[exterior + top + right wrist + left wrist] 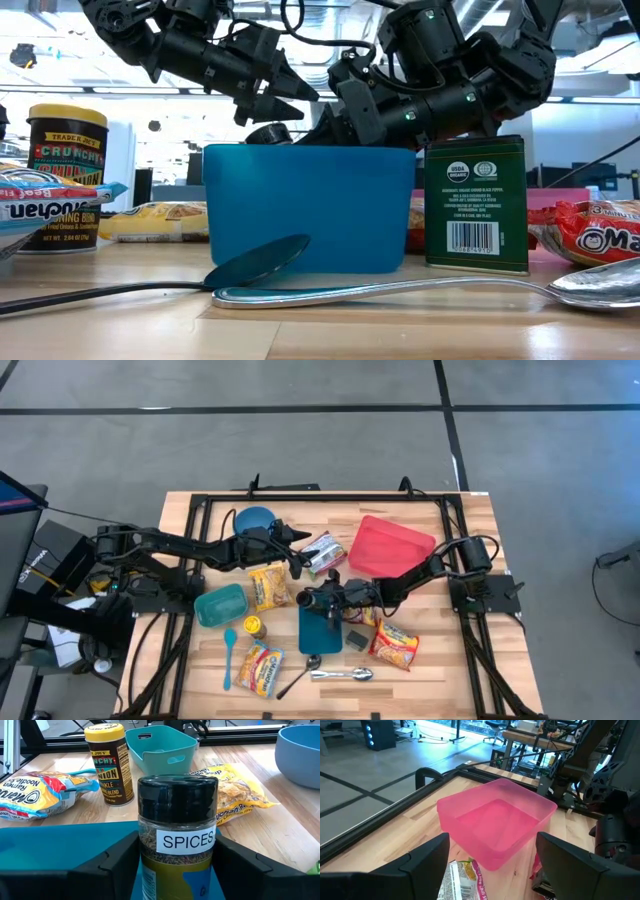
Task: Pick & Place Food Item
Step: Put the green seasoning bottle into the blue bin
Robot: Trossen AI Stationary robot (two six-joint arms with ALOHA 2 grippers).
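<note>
The spice jar (177,835), labelled SPICES, is held upright between the fingers of the right gripper (177,865), which is closed on its lower body; its long axis is vertical. In the high view the right gripper (312,600) is seen at the far end of the dark blue container (320,630), so that the jar is carried directly above that container's rim. Whether the jar rests on anything cannot be told. The left gripper (298,548) is seen open and empty, well apart from the jar, above a snack packet (462,880) and facing the pink container (495,822). The right arm is therefore judged the working arm. The pink container is shown empty; the teal basket (160,747) appears empty; the contents of the blue bowl (255,520) cannot be told.
</note>
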